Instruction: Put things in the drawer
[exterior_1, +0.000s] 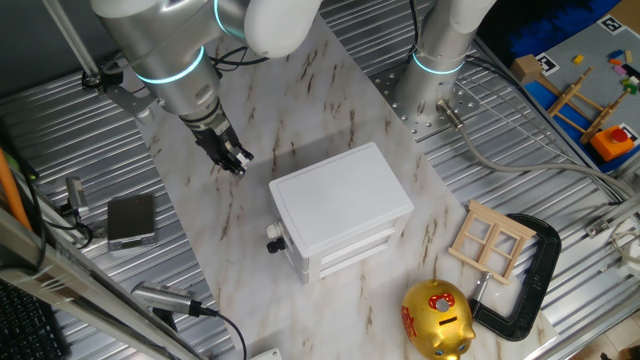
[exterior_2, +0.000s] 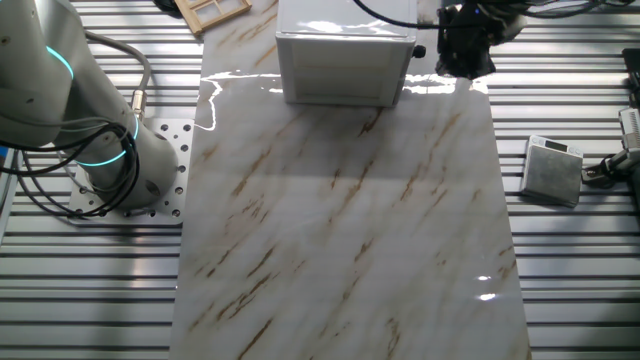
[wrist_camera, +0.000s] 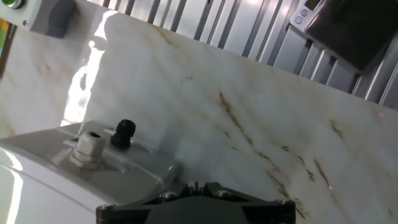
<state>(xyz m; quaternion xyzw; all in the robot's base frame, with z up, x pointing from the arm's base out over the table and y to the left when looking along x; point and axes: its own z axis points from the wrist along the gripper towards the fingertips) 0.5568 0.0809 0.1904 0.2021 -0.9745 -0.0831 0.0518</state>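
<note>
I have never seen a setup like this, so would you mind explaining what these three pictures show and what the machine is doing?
This is a single robot arm with a small two-finger gripper at its end, working over a marble-patterned table. Two pictures come from fixed cameras on different sides of the table; the third comes from a camera on the hand itself, looking down at the marble. On the table stands a white cabinet with its drawers closed; two knobs show at its front. Nearby lie a pale wooden window frame, a black clamp and a golden piggy bank. The gripper hangs beside the cabinet and seems to hold nothing. No small cubes are visible.
</note>
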